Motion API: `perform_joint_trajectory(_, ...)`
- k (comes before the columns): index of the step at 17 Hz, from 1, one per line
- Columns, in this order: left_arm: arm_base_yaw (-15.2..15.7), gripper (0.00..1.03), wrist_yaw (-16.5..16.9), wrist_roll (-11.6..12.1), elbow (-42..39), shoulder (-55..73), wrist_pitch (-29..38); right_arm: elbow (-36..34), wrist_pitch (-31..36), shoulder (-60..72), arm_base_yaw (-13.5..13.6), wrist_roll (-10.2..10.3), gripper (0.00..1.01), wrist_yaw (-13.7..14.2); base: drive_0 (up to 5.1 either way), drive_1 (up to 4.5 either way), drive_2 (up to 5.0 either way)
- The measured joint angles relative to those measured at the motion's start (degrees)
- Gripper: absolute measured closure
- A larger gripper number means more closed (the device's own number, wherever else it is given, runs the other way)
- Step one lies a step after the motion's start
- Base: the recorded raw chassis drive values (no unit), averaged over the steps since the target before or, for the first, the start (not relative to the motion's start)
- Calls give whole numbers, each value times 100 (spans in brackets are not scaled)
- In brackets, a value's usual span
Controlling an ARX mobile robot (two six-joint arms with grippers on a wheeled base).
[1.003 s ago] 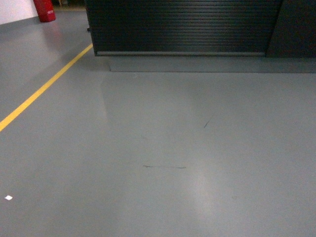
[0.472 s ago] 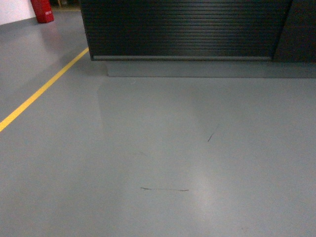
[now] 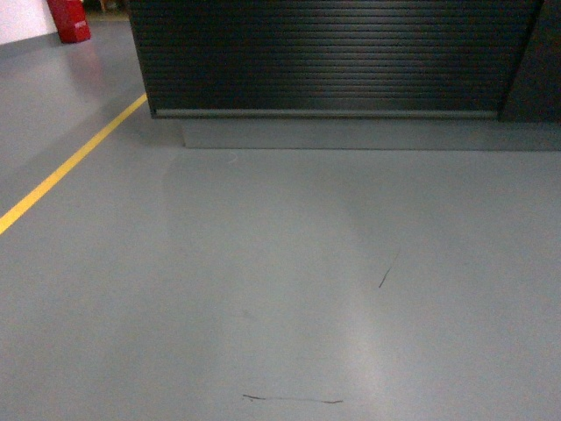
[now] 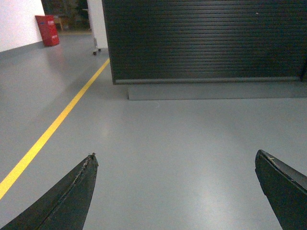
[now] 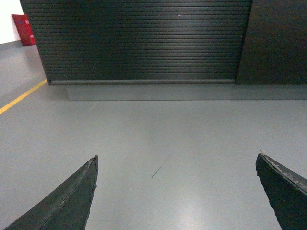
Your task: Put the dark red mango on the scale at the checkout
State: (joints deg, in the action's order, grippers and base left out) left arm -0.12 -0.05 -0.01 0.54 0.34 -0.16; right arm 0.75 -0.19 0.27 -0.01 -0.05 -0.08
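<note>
Unlettered ribbed checkout front

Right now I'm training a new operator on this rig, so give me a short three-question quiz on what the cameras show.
1. True or false: the dark red mango is in view.
2. Which side of the dark ribbed checkout counter front does the yellow floor line run along in the head view: A left, B right?
3. Fill in: both the left gripper and the right gripper are ____ and hold nothing.

Key: 1 false; no mango or scale shows in any view. 2 A; the line slants across the grey floor towards the red box at far left. 3 open; each pair of black fingers stands wide apart.
</note>
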Motion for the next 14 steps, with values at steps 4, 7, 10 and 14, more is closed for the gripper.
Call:
perform_joint_trajectory(4,0,5,7,2,0,0,22,0,13,0,0,2,3,7,-2,431,-435)
perform_joint_trajectory(7,0,5,4,2,0,0,11,0,-7,0,0,2,3,9,-2,432,-435)
perform_joint_trajectory(10,0,5,-7,2,0,0,-2,0,-7,0,0,0,3,7,4,437,-429)
perform_joint_trajectory(14,0,5,0,2,0,0,2,0,0,0,0,2,3,9,6,439,-427)
